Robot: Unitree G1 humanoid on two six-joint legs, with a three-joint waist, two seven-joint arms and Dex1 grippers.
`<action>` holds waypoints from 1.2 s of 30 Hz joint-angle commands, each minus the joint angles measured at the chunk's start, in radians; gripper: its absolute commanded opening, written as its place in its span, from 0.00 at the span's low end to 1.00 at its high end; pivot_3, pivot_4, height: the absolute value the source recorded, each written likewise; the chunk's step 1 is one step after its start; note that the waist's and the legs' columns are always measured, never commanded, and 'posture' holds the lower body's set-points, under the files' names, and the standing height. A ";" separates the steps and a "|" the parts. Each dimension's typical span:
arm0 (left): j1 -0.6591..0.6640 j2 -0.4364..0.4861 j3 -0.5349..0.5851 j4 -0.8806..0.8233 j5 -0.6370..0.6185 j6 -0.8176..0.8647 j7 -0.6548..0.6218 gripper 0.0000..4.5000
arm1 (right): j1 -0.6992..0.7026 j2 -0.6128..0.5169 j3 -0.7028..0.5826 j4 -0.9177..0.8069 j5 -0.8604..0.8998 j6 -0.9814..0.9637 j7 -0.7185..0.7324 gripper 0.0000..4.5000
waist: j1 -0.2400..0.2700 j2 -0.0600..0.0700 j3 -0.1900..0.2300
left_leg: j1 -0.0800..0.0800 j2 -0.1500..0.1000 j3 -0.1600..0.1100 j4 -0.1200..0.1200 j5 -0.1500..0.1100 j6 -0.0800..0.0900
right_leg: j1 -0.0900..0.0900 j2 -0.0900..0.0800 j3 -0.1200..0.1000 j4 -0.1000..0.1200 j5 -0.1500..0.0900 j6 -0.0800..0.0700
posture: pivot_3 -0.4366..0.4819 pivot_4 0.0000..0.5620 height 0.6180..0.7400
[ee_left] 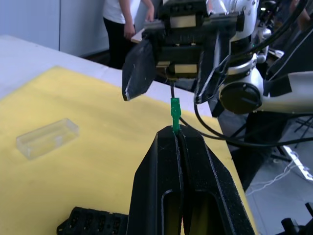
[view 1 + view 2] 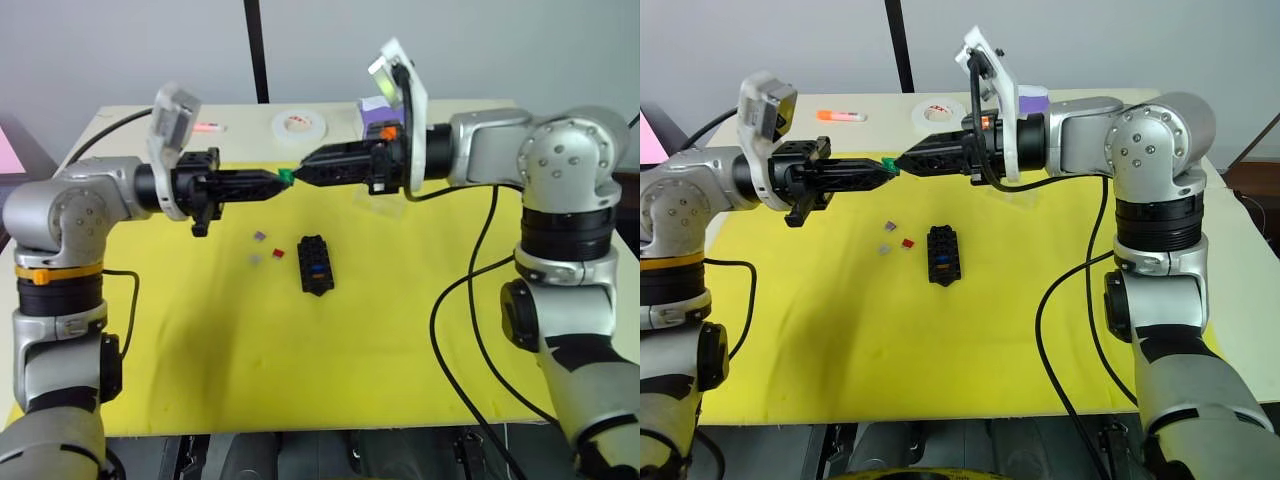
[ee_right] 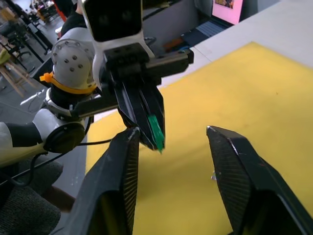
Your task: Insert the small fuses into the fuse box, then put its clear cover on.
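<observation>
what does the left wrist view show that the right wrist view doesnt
Left wrist view only: the clear cover lying on the yellow mat, a corner of the fuse box, and a person standing behind. Right wrist view only: the left arm's orange band and a laptop with a pink screen far off. Both share the green fuse, pinched in the shut left gripper, facing the open right gripper.

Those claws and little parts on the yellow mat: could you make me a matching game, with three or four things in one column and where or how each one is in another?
Things:
1. green fuse
2. right claw
3. fuse box
4. clear cover

States:
A. lying on the yellow mat with nothing touching it
B. open
C. pinched in the left claw
D. black, on the mat below the claws

Pairs: 1-C, 2-B, 3-D, 4-A
</observation>
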 commanded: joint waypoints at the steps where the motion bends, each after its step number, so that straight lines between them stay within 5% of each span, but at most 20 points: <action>1: -0.023 0.006 0.005 -0.019 -0.029 -0.022 0.008 0.00 | -0.020 0.009 -0.035 -0.019 0.012 0.007 -0.007 0.50 | 0.001 0.000 0.000 | 0.000 0.000 0.000 0.000 0.000 0.000 | 0.000 0.000 0.000 0.000 0.000 0.000 | 0.48 0.27 1.00; 23: -0.032 0.032 -0.033 0.028 -0.027 -0.079 -0.002 0.00 | 0.019 0.031 -0.069 -0.066 0.040 0.045 -0.033 0.50 | 0.001 0.000 0.000 | 0.000 0.000 0.000 0.000 0.000 0.000 | 0.000 0.000 0.000 0.000 0.000 0.000 | 0.48 0.27 1.00; 26: -0.031 0.033 -0.037 0.029 -0.025 -0.084 -0.004 0.00 | 0.021 0.039 -0.070 -0.070 0.040 0.045 -0.039 0.38 | 0.001 0.000 0.000 | 0.000 0.000 0.000 0.000 0.000 0.000 | 0.000 0.000 0.000 0.000 0.000 0.000 | 0.48 0.27 1.00; 31: -0.027 0.032 -0.043 0.025 -0.022 -0.090 -0.007 0.00 | 0.023 0.044 -0.075 -0.074 0.042 0.046 -0.049 0.01 | 0.001 0.000 0.000 | 0.000 0.000 0.000 0.000 0.000 0.000 | 0.000 0.000 0.000 0.000 0.000 0.000 | 0.48 0.27 1.00; 36: -0.021 0.035 -0.046 0.023 -0.019 -0.095 -0.011 0.00 | 0.028 0.051 -0.079 -0.083 0.052 0.058 -0.058 0.01 | 0.001 0.000 0.000 | 0.000 0.000 0.000 0.000 0.000 0.000 | 0.000 0.000 0.000 0.000 0.000 0.000 | 0.48 0.27 1.00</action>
